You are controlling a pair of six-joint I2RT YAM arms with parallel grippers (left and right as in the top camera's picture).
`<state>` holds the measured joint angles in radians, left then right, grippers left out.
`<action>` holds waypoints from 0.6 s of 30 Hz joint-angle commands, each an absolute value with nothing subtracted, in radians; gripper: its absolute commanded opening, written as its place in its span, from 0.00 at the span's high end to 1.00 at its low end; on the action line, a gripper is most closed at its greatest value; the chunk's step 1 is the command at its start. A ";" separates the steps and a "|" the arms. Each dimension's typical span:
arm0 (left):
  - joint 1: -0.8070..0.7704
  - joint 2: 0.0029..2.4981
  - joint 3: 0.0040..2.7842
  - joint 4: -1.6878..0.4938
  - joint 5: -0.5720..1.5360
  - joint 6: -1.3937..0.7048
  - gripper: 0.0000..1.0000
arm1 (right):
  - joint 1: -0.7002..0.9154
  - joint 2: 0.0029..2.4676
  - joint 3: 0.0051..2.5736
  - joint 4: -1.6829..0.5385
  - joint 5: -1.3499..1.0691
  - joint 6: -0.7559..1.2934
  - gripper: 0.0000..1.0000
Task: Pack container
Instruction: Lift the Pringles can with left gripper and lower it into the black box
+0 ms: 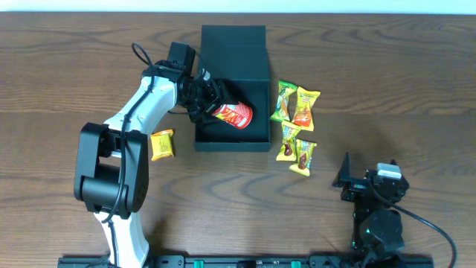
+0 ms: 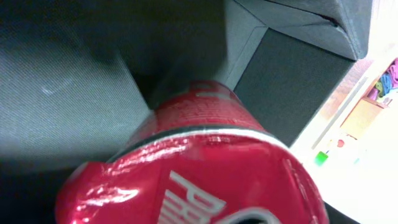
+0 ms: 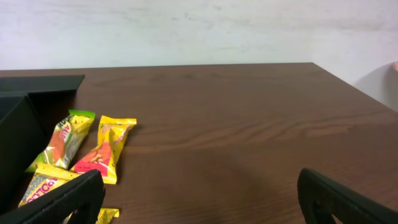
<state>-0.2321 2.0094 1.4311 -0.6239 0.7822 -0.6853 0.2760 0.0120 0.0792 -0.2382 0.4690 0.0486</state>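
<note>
The dark teal container [image 1: 256,93] stands at the table's middle with its flap lid folded back. A red can [image 1: 233,114] lies tilted inside it, near the middle. My left gripper [image 1: 207,102] reaches over the left wall, its fingers on either side of the can's left end. Whether they still press on it I cannot tell. In the left wrist view the can [image 2: 205,162] fills the lower frame, the container's inner wall [image 2: 292,87] lies behind, and no fingers show. My right gripper [image 1: 346,179] rests open at the front right, nothing between its fingertips [image 3: 56,202].
Several yellow and green snack packets [image 1: 297,123] lie just right of the container, seen also in the right wrist view as packets [image 3: 107,148] beside the container's side [image 3: 18,124]. One yellow packet [image 1: 162,144] lies left of the container, by the left arm.
</note>
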 commanded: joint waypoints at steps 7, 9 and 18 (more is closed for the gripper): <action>-0.230 2.009 1.429 -0.631 0.801 -0.695 0.05 | 0.273 0.009 0.080 -0.246 0.482 0.051 0.01; -0.230 2.009 1.429 -0.631 0.796 -0.695 0.05 | 0.273 0.009 0.080 -0.246 0.482 0.051 0.01; -0.229 2.009 1.429 -0.631 0.743 -0.688 0.05 | 0.273 0.009 0.080 -0.246 0.482 0.051 0.01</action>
